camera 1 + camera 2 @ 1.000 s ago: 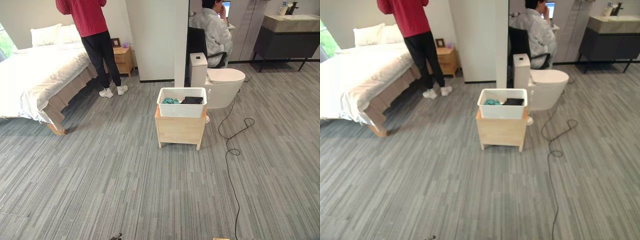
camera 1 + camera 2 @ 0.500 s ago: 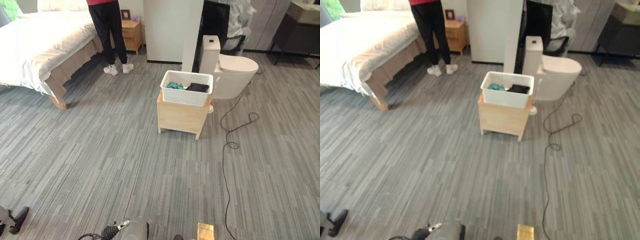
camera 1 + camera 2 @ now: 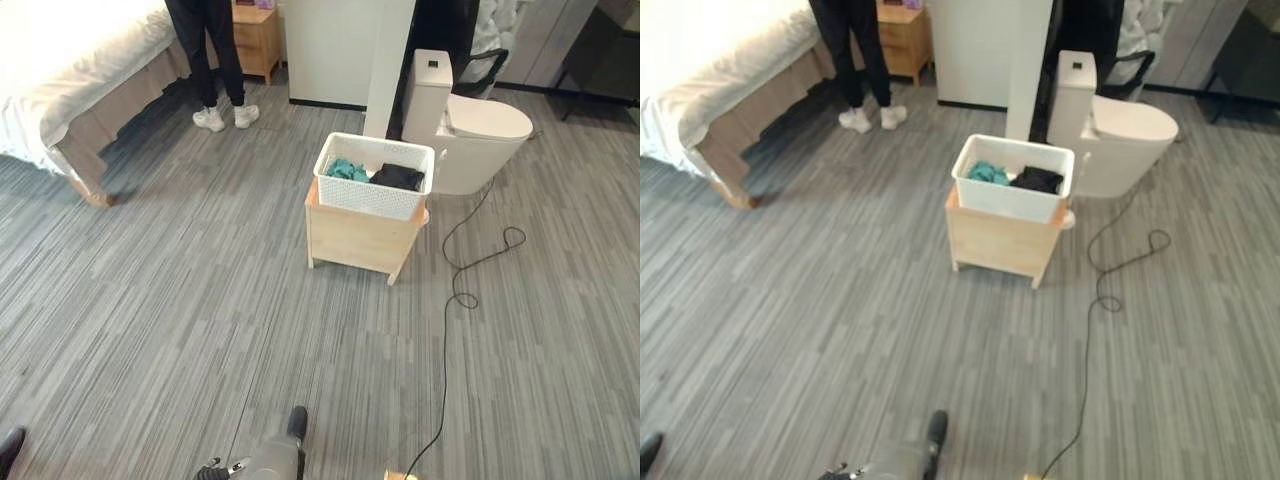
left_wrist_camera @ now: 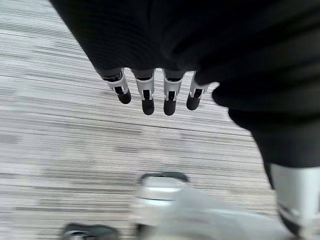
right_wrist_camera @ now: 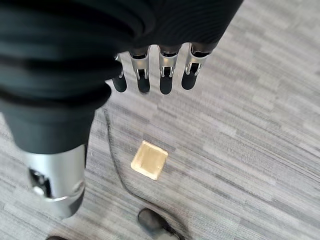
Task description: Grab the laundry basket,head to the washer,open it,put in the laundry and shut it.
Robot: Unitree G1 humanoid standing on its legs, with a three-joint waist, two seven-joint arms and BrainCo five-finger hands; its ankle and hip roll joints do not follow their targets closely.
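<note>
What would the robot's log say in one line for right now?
stage: approach | white perforated plastic laundry basket: on light wooden stand, teal and black clothes inside | left hand: open, empty | right hand: open, empty

Bed (image 3: 80,60), person's legs (image 3: 212,50) beside it; toilet (image 3: 475,135) — wooden stand (image 3: 355,240) nearby

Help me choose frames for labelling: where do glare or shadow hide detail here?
Left eye view: the white bed cover glares featureless; the white perforated plastic laundry basket on its pale wooden stand is evenly lit. Left wrist view: the left hand has lit fingers under a shadowed cover; right wrist view, the right hand likewise.
</note>
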